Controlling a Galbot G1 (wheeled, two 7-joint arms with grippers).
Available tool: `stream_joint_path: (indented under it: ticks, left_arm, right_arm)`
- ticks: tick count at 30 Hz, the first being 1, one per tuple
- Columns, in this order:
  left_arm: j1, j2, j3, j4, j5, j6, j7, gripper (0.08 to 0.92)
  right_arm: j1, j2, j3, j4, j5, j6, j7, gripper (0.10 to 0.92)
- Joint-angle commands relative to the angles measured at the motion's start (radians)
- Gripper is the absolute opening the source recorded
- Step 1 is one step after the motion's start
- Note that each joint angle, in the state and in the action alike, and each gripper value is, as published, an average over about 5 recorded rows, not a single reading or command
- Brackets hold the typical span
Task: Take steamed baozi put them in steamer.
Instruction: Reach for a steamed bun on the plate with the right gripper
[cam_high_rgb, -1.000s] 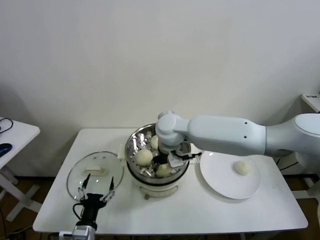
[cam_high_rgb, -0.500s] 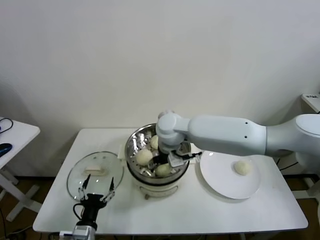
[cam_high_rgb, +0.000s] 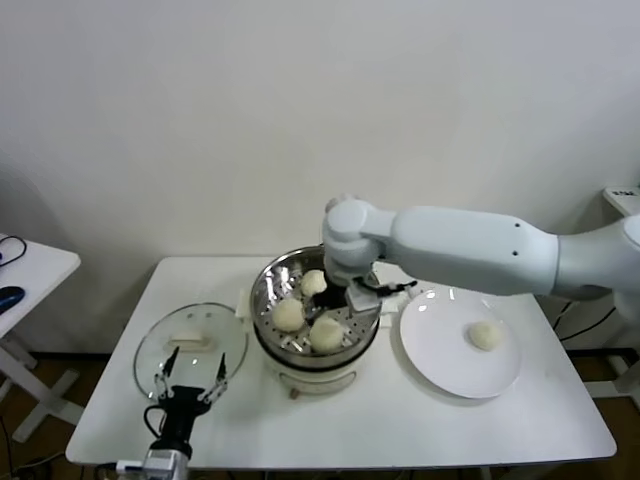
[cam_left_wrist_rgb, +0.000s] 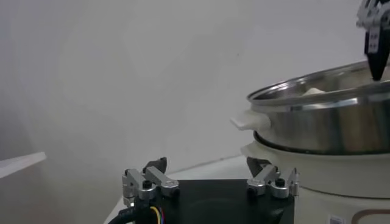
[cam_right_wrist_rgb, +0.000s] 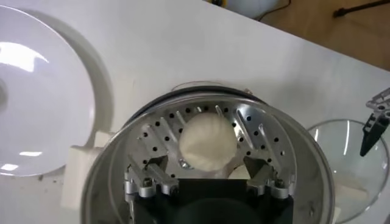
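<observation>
Right pincer (cam_high_rgb: 345, 300) raised, partly masking steamer (cam_high_rgb: 266, 290).

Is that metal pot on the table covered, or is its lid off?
Off. The steamer stands open with three baozi on its tray, and the glass lid lies flat on the table beside it.

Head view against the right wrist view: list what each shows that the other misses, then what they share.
Only the head view: the last bun left on the plate, three buns in the steamer, both fingers of the left gripper open near the glass lid. Only the right wrist view: the right gripper open above one bun. Both: steamer, plate, lid.
</observation>
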Motion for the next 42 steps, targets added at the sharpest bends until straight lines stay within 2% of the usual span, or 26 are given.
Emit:
stream_joint_path:
  ticks: [1,8,10,13,20,25,33,42]
  left_arm:
    - [-0.004,0.007,-0.001,-0.002,-0.002,0.0,0.0,0.823]
    - [-0.015,0.011,0.009,-0.004,-0.005,-0.003,0.006,0.823]
    - [-0.02,0.013,0.012,-0.003,-0.012,-0.013,0.014,0.823]
    - [-0.026,0.017,0.016,-0.001,-0.021,-0.031,0.028,0.823]
    - [-0.034,0.021,0.017,-0.013,-0.024,-0.04,0.033,0.823]
    - [-0.024,0.018,0.019,-0.023,-0.015,-0.04,0.033,0.823]
    - [-0.006,-0.005,0.029,-0.035,0.008,-0.044,0.027,0.823]
    - [0.012,-0.008,0.024,-0.054,0.03,-0.045,0.027,0.823]
  right_arm:
    - [0.133,-0.141,-0.01,0.045,0.128,-0.056,-0.016,0.823]
    - [0.296,-0.351,-0.208,-0.008,0.602,-0.48,-0.007,0.823]
    - [0.29,-0.413,-0.222,-0.038,0.693,-0.563,0.013,0.823]
    - [0.235,-0.49,-0.193,-0.103,0.744,-0.638,0.034,0.823]
    - [0.043,-0.62,-0.061,-0.252,0.654,-0.647,0.039,0.823]
    - [-0.143,-0.666,0.095,-0.276,0.56,-0.649,0.04,0.823]
    - [-0.406,-0.651,0.299,-0.294,0.471,-0.674,0.05,0.823]
    - [-0.539,-0.613,0.383,-0.326,0.425,-0.72,0.087,0.823]
